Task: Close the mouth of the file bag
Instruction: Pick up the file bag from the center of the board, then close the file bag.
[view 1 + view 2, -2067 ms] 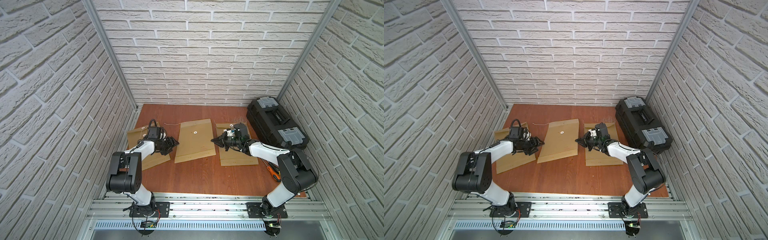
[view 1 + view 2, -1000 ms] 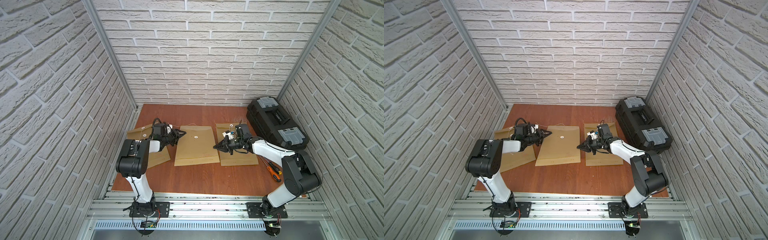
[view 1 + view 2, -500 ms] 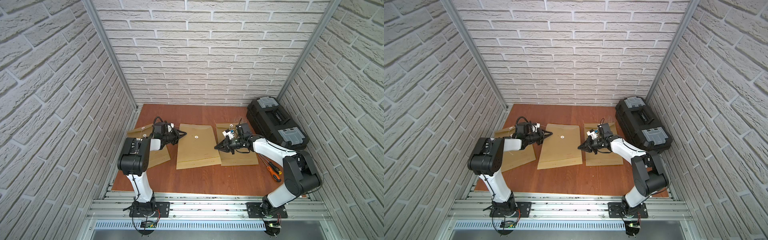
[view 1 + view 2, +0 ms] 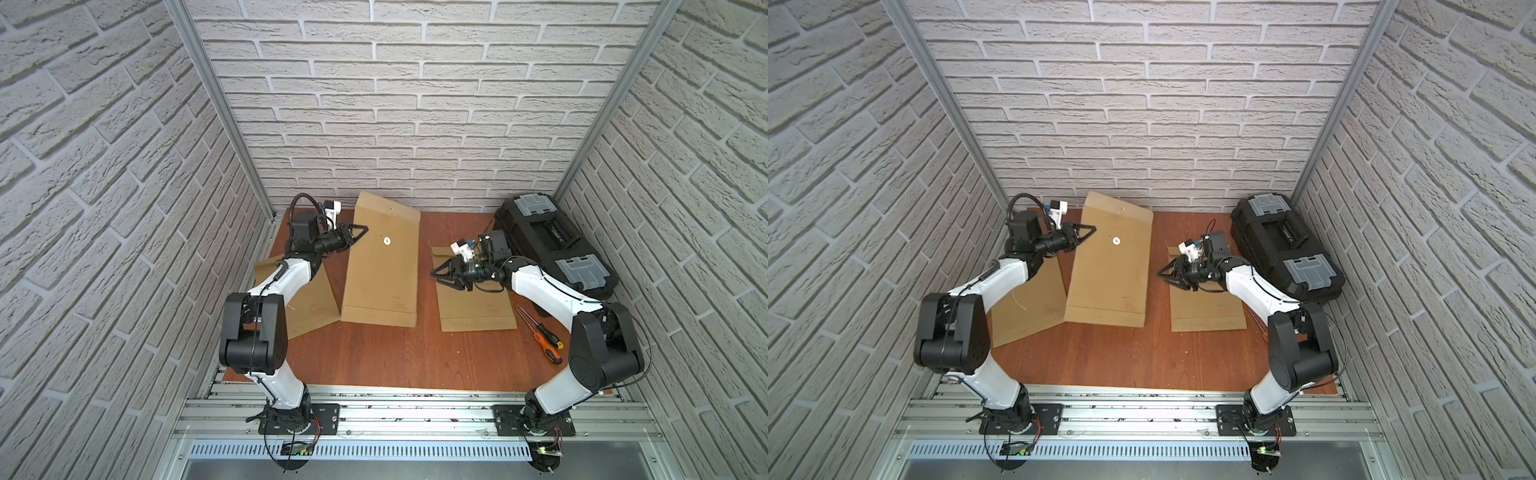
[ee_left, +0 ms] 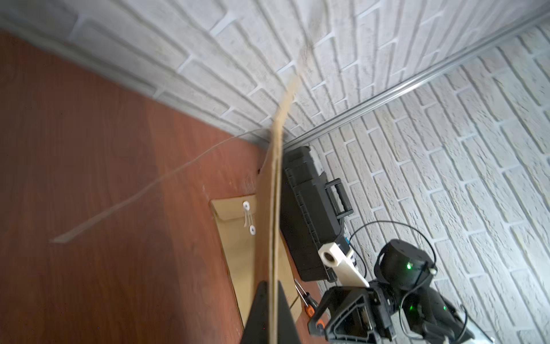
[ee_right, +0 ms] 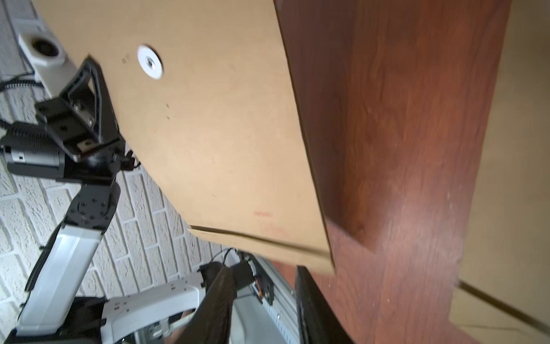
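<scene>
On the red-brown wooden table, the left gripper clamps the left edge of the brown kraft-paper file bag, far end tilted up, flap unfolded — the right gripper, parted and empty alongside, likely must press that flap down next.

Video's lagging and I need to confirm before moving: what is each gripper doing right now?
Left gripper: closed on the edge of the middle file bag.
Right gripper: open, holding nothing.

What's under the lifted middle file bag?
Bare wooden table shows beneath the file bag, which the left gripper holds tilted up. Whatever lies under its raised near edge is covered.
</scene>
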`<state>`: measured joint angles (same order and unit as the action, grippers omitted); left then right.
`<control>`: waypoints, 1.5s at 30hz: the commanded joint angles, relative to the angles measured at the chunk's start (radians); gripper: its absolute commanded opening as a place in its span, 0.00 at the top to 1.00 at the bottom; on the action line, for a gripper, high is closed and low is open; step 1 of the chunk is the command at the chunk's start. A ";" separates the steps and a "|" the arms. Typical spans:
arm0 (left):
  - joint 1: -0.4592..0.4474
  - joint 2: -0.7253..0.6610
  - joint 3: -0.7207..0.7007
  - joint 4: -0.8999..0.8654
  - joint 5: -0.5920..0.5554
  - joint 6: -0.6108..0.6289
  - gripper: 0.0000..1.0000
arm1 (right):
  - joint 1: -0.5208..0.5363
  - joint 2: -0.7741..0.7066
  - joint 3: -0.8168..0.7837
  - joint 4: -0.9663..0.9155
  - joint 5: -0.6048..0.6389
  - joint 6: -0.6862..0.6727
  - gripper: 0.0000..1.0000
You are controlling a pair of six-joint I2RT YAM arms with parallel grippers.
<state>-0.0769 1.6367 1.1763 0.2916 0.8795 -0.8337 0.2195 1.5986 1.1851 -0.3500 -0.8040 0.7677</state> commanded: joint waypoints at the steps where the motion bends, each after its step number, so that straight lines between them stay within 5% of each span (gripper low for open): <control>1: 0.003 -0.078 0.116 -0.231 0.040 0.370 1.00 | -0.019 -0.052 0.171 -0.173 0.141 -0.149 0.57; 6: -0.083 -0.104 0.325 -0.754 -0.081 0.950 1.00 | -0.022 -0.058 0.403 -0.275 0.303 -0.217 0.54; 14: -0.184 -0.133 0.382 -0.939 -0.281 1.317 1.00 | -0.005 0.004 0.719 -0.396 0.321 -0.321 0.52; 26: -0.216 -0.223 0.365 -0.834 -0.153 1.319 1.00 | 0.101 0.154 0.957 -0.557 0.282 -0.453 0.55; 35: -0.230 -0.256 0.341 -0.695 -0.092 1.205 1.00 | 0.181 0.165 0.904 -0.525 0.221 -0.472 0.69; 45: -0.263 -0.260 0.344 -0.690 -0.077 1.205 1.00 | 0.205 0.193 0.928 -0.502 0.273 -0.501 0.67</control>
<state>-0.3359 1.4052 1.5284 -0.4522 0.7643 0.3668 0.4206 1.7863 2.0975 -0.8772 -0.5655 0.3035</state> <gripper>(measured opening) 0.053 0.324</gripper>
